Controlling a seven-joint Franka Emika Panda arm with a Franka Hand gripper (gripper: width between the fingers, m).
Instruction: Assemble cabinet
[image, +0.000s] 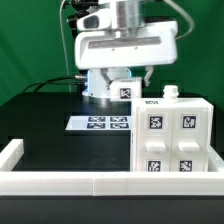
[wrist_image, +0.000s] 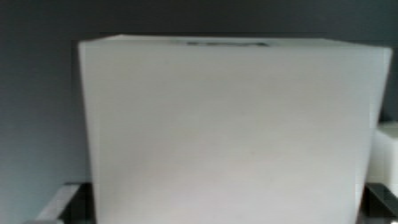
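Exterior view, from the front: a low white border wall runs along the near edge of the black counter and turns back at the exterior view's left. Just behind it, on the exterior view's right, the cabinet box stands upright and shows four square tags on its near face. A small white piece sits on its top. Farther back, near the middle, the marker board lies flat, apart from the box. Behind that is the arm's base. Above it, a wide white block hangs clear of the counter under the wrist. The pincer itself is visible in this view.

Wrist view fills with that block, blurred, with a dark mark on its far top face. The pincer straddles it, and the fingers show dimly at its two lower sides, so it is grasping the block.
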